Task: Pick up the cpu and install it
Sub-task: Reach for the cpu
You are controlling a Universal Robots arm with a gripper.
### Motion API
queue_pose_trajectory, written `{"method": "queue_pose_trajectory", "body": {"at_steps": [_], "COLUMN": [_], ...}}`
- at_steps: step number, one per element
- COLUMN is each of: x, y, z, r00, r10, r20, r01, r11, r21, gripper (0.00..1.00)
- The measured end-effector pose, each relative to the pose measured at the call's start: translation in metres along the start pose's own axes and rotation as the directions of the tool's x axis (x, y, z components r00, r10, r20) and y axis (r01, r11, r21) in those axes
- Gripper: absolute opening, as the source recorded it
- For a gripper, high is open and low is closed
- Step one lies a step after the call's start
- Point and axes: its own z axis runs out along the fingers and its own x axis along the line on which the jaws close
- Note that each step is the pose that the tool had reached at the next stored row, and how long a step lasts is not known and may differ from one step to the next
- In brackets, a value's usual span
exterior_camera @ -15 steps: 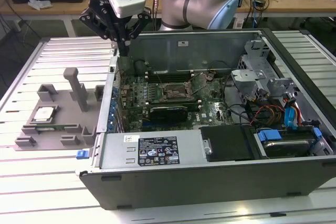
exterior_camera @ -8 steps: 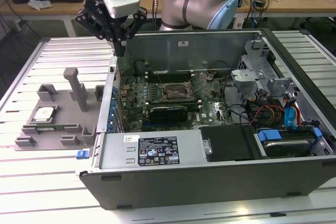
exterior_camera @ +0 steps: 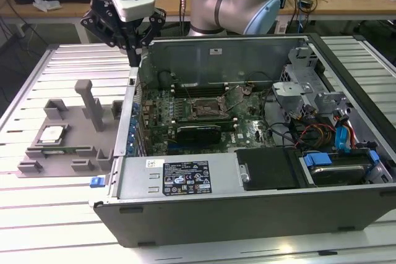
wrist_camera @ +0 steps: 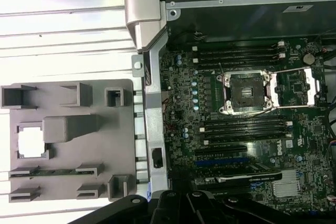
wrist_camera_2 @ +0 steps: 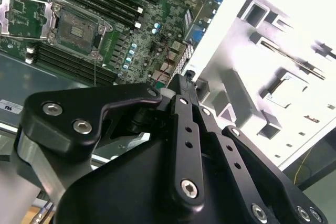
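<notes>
The black, angular metal gripper (exterior_camera: 132,54) hangs above the back corner of the open grey sheet-steel computer case (exterior_camera: 247,202), on the exterior view's left. Its slim fingers are drawn together to a point with nothing between them. The cpu (exterior_camera: 52,134), a small flat square chip with a shiny silver top, lies well apart from the gripper. It sits in a square recess of the matte grey moulded plastic tray (exterior_camera: 71,119), which rests on the ribbed aluminium table (exterior_camera: 62,66). A long thin green memory stick (wrist_camera: 52,171) lies in a slot just beside it. Inside the case, on the green circuit board (wrist_camera: 184,108), the dark square metal-framed socket (wrist_camera: 245,92) stands bare, its hinged plate folded open.
</notes>
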Motion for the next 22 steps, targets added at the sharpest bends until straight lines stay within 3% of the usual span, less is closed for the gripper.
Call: {"method": "queue_pose_trajectory", "body": {"at_steps": [22], "x": [0.0289], "y": [-0.0022], "z": [-0.0007], "r00": [1.0000], "r10": [0.000], "r20": [0.0001], "r01": [0.000], "r11": [1.0000], "r21": [0.0000], "gripper": [0.11]}}
